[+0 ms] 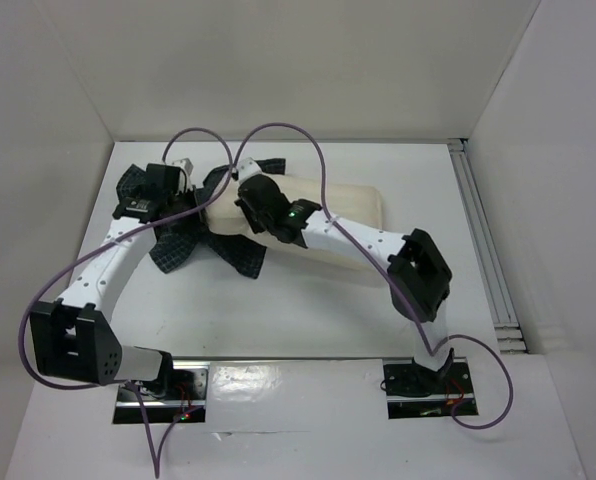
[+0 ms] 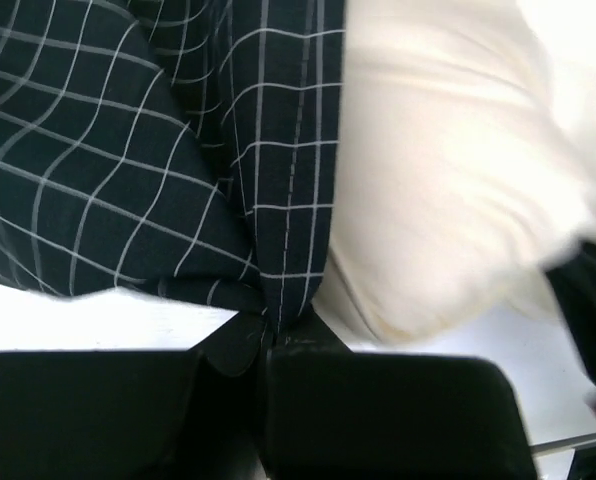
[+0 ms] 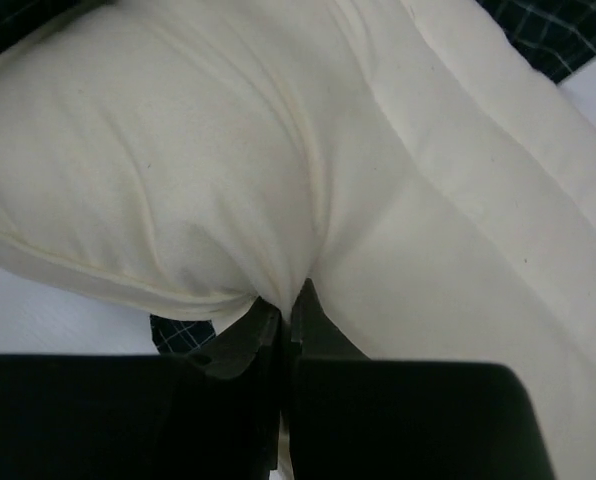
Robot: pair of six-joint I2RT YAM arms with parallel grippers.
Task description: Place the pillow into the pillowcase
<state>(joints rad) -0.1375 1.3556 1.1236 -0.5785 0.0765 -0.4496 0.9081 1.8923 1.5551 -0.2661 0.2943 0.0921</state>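
One cream pillow point(image 1: 343, 210) is lying across the far middle of the white table point(image 1: 298, 320). Its left end is meeting the one checked pillowcase point(image 1: 183, 250), which is crumpling in a heap there; whether that end is inside, I cannot tell. Two grippers are gripping cloth. The left gripper point(image 2: 268, 335) is pinching a fold of the pillowcase, jaws pressed together, the pillow bulging just beside it. The right gripper point(image 3: 290, 305) is pinching a pleat of the pillow's fabric.
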